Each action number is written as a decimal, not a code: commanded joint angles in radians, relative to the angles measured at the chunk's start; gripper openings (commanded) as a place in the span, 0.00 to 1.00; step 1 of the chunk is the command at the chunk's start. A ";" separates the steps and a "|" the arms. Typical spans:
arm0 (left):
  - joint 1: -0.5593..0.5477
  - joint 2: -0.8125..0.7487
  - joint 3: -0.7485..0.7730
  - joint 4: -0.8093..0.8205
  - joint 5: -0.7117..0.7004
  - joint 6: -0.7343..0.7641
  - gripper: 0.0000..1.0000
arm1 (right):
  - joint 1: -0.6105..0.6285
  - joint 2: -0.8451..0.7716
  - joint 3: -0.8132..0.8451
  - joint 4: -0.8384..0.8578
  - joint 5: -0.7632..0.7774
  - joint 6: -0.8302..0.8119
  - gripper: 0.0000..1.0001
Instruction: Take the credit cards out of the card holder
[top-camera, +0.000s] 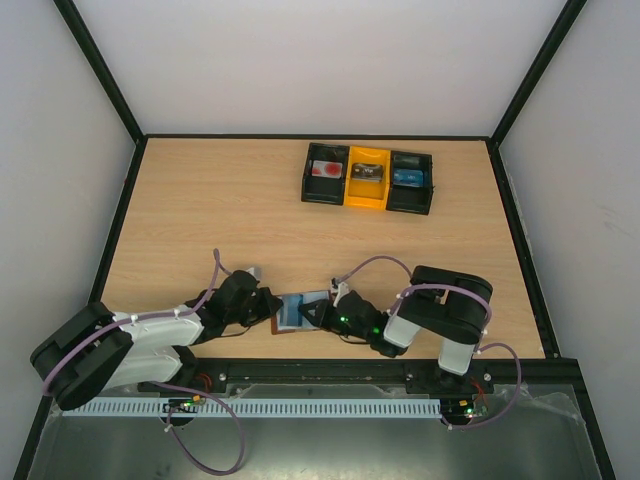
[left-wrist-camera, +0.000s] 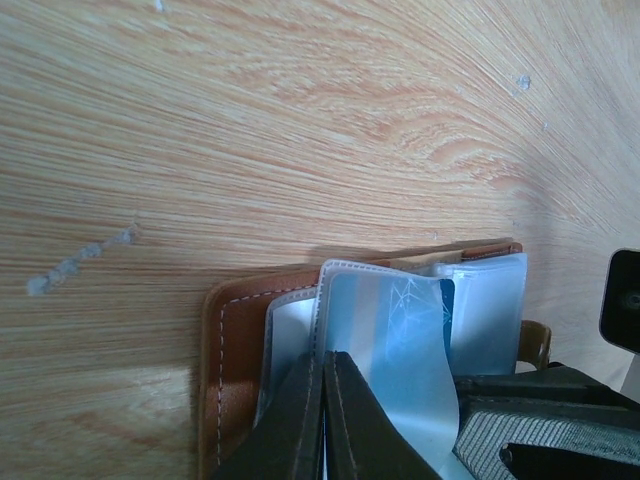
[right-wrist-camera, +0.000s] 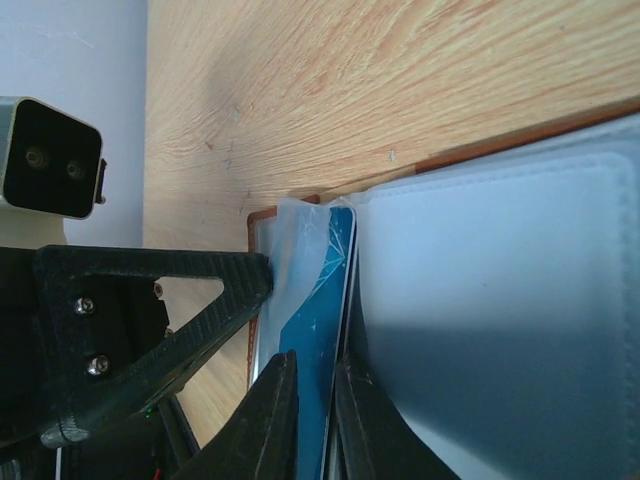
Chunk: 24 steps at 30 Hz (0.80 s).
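Jaws of the right gripper (right-wrist-camera: 318, 362) stand narrowly open around a blue credit card (right-wrist-camera: 320, 290) in the card holder (left-wrist-camera: 235, 340), lying on the table (top-camera: 200, 200) well apart from the tray (top-camera: 367, 202), while the left gripper (left-wrist-camera: 322, 358) clamps a sleeve (left-wrist-camera: 325, 290), so the pull is best kept straight along that sleeve, slowly.

A matt, wood-grain tabletop (left-wrist-camera: 300, 120), lightly scuffed, lies under a smooth brown leather card holder (left-wrist-camera: 235, 350) with pale stitching; its cloudy plastic sleeves (left-wrist-camera: 490, 310) and the blue plastic credit card (left-wrist-camera: 395, 330) shine, the left end effector (left-wrist-camera: 322, 358) is matt black plastic.
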<state>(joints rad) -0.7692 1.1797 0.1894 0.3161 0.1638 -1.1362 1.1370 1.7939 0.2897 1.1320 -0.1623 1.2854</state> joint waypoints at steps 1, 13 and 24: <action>-0.005 0.011 -0.029 -0.056 0.013 0.005 0.03 | -0.001 0.023 -0.024 0.160 0.000 0.031 0.13; -0.008 0.012 -0.048 -0.041 0.011 -0.006 0.03 | -0.009 -0.004 -0.022 0.140 0.033 0.048 0.17; -0.011 0.023 -0.051 -0.036 0.010 -0.008 0.03 | -0.014 -0.040 0.016 -0.124 0.083 -0.007 0.23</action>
<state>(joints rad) -0.7696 1.1801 0.1688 0.3546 0.1654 -1.1385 1.1263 1.7897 0.2695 1.1919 -0.1421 1.3254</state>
